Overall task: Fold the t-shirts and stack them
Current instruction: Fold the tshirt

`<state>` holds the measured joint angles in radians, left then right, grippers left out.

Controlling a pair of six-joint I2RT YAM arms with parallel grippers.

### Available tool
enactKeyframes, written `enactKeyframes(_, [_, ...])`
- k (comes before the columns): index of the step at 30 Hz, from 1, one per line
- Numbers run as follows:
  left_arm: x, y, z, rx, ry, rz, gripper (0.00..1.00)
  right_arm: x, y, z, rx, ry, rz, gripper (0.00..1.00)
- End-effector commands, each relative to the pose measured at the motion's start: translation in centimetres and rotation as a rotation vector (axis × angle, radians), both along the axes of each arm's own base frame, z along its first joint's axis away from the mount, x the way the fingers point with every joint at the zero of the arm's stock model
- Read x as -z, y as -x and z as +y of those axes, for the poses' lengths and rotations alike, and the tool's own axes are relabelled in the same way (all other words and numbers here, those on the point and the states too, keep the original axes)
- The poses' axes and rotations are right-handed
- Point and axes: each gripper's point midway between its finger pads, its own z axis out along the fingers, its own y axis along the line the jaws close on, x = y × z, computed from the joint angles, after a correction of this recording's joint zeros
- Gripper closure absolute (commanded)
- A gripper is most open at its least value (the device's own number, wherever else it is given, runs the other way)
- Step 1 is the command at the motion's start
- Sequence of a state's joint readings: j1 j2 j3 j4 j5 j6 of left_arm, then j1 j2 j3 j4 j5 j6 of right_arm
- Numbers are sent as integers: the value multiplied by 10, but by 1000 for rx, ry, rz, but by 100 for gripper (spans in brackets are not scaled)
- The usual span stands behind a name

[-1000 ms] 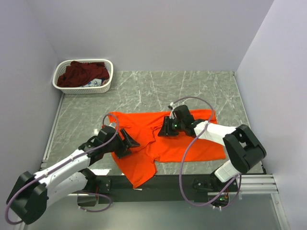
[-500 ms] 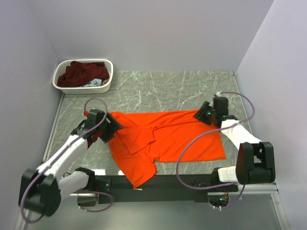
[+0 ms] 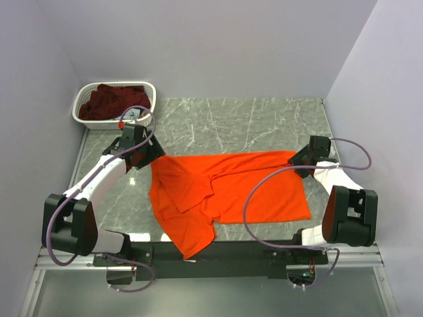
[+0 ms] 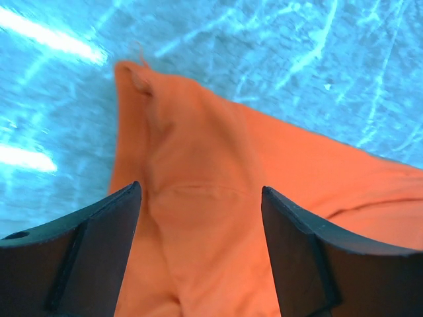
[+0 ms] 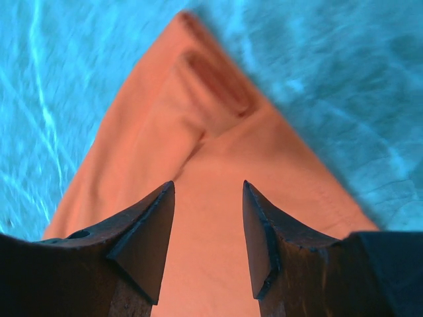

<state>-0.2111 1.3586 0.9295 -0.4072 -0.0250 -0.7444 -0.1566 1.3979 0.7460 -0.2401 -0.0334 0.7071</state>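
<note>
The orange t-shirt (image 3: 231,190) lies spread and creased; left end effector (image 4: 200,191) and right end effector (image 5: 208,186) both apart.

You see the orange t-shirt (image 3: 231,191) spread at the centre of the frame, the left gripper (image 3: 152,156) at its upper left corner, the right gripper (image 3: 297,160) at its upper right corner.

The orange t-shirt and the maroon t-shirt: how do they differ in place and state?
The orange t-shirt lies spread on the table; the maroon t-shirt sits bunched in the white basket. The left fingers and right fingers hang open over the orange one's corners, not the maroon one. Neither is neatly folded.
</note>
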Motion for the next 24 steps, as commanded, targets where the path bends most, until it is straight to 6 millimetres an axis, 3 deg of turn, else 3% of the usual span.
enactKeyframes(1, [0,-7,12,28,-86,-46,21,-7,-14,-22,116,-6,-40,47])
enactKeyframes(6, [10,-10,13,42,-83,-23,21,2,-18,-28,140,-71,-60,47])
enactKeyframes(17, [8,-12,12,45,-50,-36,21,21,-25,-25,131,-152,-88,48])
enactKeyframes(24, [9,-12,14,38,-49,-32,21,30,-27,-30,127,-156,-88,57])
